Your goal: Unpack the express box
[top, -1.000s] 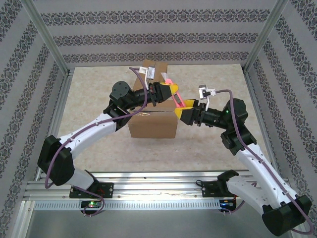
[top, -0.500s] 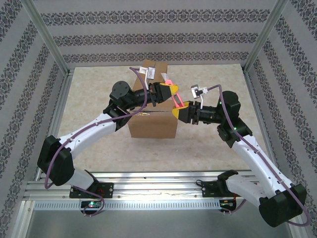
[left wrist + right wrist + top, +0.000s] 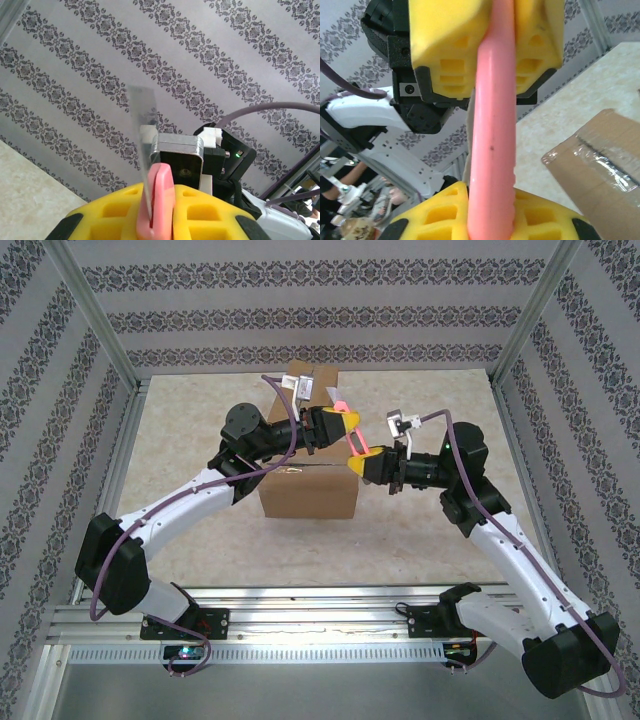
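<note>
- Grips the pink knife (image 3: 355,443) at its farther end with the left claw (image 3: 347,424), jaws closed almost fully, yellow pads (image 3: 112,212) pressed against both sides of the handle.
- Grips the same knife at its nearer end with the right claw (image 3: 363,464), jaws likewise drawn in tight, pads flush against the handle in the right wrist view.
- Holds the knife slanted in the air between the two claws, over the right-hand edge of the box (image 3: 305,490); cannot tell from overhead whether it touches the cardboard.
- Shows, from the left wrist, a thin grey blade (image 3: 142,120) rising out of the pink handle, upright against the patterned wall (image 3: 75,60), with the other arm's wrist camera (image 3: 177,152) just behind it.
- Shows, from the right wrist, the pink handle running straight from one pair of yellow pads up into the other pair, the two claws facing each other and close together.
- Leaves the brown box standing in the middle of the beige table (image 3: 180,430), still closed and taped.
- Catches, at the right edge of the right wrist view, a piece of cardboard with a strip of clear tape (image 3: 602,157) along it, lower than the knife and off to its side.
</note>
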Tool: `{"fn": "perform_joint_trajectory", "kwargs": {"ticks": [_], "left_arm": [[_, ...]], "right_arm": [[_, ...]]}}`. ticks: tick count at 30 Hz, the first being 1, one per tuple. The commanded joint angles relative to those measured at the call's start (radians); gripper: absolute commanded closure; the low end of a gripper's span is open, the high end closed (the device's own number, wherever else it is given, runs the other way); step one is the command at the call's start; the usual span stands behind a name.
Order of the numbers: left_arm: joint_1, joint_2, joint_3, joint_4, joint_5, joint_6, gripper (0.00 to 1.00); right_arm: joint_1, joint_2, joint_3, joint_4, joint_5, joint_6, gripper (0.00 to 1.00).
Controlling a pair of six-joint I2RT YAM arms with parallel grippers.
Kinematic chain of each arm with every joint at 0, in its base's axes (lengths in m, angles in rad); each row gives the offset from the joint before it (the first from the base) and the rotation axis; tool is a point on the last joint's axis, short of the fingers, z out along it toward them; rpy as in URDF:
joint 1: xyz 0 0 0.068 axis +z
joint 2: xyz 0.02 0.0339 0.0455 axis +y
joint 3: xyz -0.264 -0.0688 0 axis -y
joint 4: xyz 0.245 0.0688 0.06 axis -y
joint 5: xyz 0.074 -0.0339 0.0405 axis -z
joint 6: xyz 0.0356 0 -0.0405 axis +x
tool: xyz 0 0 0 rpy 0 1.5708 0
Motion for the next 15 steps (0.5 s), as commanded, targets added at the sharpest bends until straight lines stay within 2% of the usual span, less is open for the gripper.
{"fn": "perform_joint_trajectory", "kwargs": {"ticks": [1, 2, 3, 4, 5, 6, 7, 8, 11, 15], "left_arm": [[-0.012, -0.01, 0.008, -0.005, 0.001, 0.042, 1.0], [-0.011, -0.01, 0.008, -0.016, -0.001, 0.047, 1.0], [-0.01, -0.016, 0.007, -0.031, -0.003, 0.057, 0.91], [-0.01, -0.022, 0.005, -0.048, -0.007, 0.067, 0.76], [-0.009, -0.035, 0.003, -0.078, -0.014, 0.086, 0.62], [-0.006, -0.052, 0.001, -0.12, -0.025, 0.109, 0.44], [-0.004, -0.071, 0.001, -0.171, -0.041, 0.137, 0.13], [0.0, -0.099, 0.002, -0.248, -0.069, 0.175, 0.0], [0.012, -0.19, 0.018, -0.514, -0.193, 0.293, 0.0], [0.034, -0.275, 0.102, -0.958, -0.471, 0.375, 0.0]], "right_arm": [[-0.01, -0.011, 0.033, 0.04, 0.043, 0.002, 1.0], [-0.011, -0.014, 0.032, 0.041, 0.052, 0.006, 1.0], [-0.011, -0.018, 0.03, 0.04, 0.064, 0.01, 1.0], [-0.011, -0.02, 0.029, 0.034, 0.078, 0.013, 1.0], [-0.012, -0.024, 0.028, 0.025, 0.092, 0.018, 1.0], [-0.014, -0.028, 0.026, 0.015, 0.104, 0.022, 1.0], [-0.016, -0.034, 0.024, 0.006, 0.117, 0.028, 1.0], [-0.02, -0.045, 0.02, -0.015, 0.134, 0.033, 1.0], [-0.044, -0.07, 0.019, -0.1, 0.154, 0.031, 1.0], [-0.085, -0.089, 0.085, -0.383, 0.17, -0.051, 1.0]]}}
